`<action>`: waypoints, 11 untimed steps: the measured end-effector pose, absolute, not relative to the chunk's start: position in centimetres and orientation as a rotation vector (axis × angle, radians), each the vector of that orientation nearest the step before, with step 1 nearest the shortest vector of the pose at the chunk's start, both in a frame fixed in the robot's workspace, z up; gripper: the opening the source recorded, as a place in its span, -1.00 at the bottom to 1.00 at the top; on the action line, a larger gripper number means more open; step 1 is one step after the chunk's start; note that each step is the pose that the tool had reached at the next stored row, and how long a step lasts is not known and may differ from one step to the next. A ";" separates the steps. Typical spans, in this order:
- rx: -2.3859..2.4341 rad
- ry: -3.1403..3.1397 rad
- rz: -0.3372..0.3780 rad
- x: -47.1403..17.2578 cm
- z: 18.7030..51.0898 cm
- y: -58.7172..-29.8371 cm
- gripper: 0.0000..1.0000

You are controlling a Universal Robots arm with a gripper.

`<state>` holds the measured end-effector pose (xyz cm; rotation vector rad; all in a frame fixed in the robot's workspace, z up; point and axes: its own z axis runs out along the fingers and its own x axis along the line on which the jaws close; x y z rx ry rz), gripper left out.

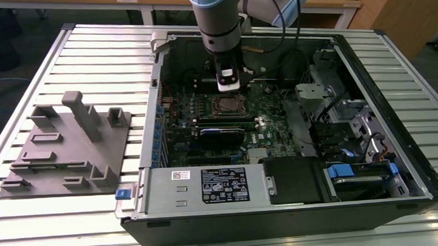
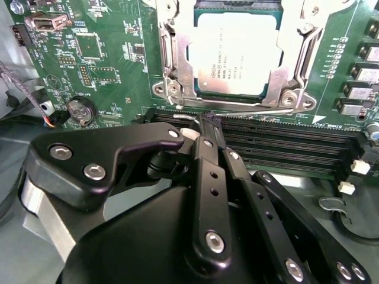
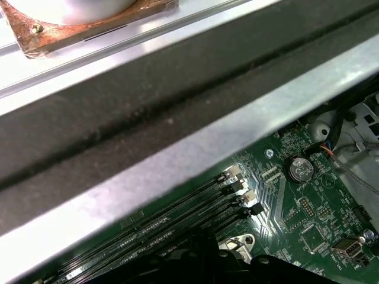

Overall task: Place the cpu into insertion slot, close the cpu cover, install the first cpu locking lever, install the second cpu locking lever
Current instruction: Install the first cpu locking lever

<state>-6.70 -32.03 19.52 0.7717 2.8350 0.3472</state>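
Slatted metal table [image 1: 92, 51] is carrying an open computer case [image 1: 417, 165], which is lying on its side with the green motherboard [image 2: 106, 59] facing up. In the second wrist view you are looking at the cpu [image 2: 237, 53] sitting in the insertion slot [image 1: 213, 107], silvery top up. The cpu cover [image 2: 284, 65] is lying flat over the chip's edges, framing it. A thin metal lever [image 2: 237, 107] is running along the socket's edge nearest the long black memory slots [image 2: 284, 145].

Your gripper [image 2: 208, 121] is hovering just beside that lever, over the strip between the socket and the memory slots. Its fingers [image 2: 204, 160] are drawn together at the tips, and I am seeing nothing held between them. Whether the tips are touching the lever I cannot tell.

In the exterior view the arm [image 1: 219, 19] is reaching down into the case near its far wall. A coin battery [image 2: 78, 110] is sitting on the board, well apart from the socket. A grey fixture [image 1: 67, 150] is standing on the table near the edge at the exterior view's left, beside the case.
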 end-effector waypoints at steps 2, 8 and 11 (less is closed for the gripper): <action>0.772 2.835 0.348 -6.7 19.5 -32.0 -0.80; 0.770 2.833 0.342 -6.7 19.4 -32.0 -0.80; 0.769 2.833 0.337 -6.7 19.4 -32.1 -0.80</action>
